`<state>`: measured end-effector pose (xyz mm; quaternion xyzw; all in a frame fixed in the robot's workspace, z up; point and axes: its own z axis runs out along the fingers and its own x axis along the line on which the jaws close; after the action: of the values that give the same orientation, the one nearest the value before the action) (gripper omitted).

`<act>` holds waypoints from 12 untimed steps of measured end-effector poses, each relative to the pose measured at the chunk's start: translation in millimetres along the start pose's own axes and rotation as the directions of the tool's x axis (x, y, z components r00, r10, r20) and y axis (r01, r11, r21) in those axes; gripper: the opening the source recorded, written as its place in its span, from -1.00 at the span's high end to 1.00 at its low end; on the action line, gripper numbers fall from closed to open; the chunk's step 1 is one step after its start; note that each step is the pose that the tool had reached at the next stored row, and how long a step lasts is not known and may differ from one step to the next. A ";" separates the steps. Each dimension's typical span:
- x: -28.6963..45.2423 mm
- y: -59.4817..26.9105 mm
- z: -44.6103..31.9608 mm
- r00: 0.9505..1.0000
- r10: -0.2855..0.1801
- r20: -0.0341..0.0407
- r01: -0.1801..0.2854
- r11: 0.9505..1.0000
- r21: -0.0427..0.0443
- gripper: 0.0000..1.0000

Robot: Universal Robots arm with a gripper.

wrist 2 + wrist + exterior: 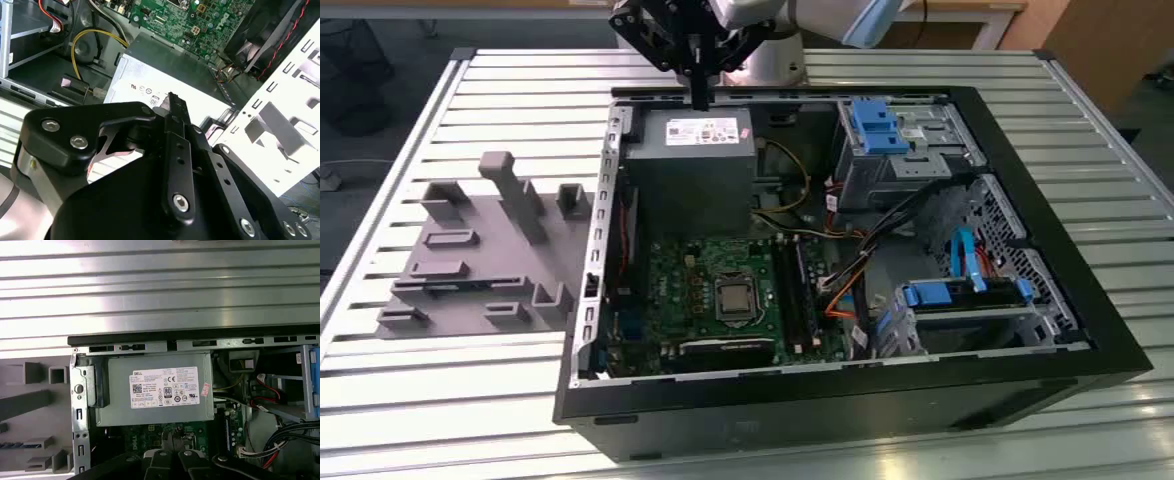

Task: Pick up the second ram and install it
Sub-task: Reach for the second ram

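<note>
One stick, the second ram (460,287), lies in the grey fixture (420,252) at the exterior view's left, its long axis running left to right across that view. Well apart to the right and farther back, the gripper (703,98) hangs over the computer case (854,388), fingers pressed together, holding nothing.

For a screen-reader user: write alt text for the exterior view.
The arm's tool hangs over the rim of an open computer case, near its grey power supply. The case lies on a slatted metal table, green motherboard exposed; a grey moulded fixture sits on the exterior view's left.
</note>
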<state>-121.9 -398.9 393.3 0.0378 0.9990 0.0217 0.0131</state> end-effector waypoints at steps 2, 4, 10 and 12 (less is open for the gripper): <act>0.0 0.0 0.0 1.000 0.000 0.000 0.000 1.000 0.000 0.79; 0.4 0.0 0.0 1.000 0.000 0.000 0.000 1.000 0.000 0.79; 1.4 -0.1 0.0 1.000 0.000 0.000 0.000 1.000 0.000 0.79; 1.8 -0.1 0.0 1.000 0.000 0.000 0.000 1.000 0.000 0.79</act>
<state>-123.7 -398.9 393.3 0.0379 0.9990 0.0217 0.0131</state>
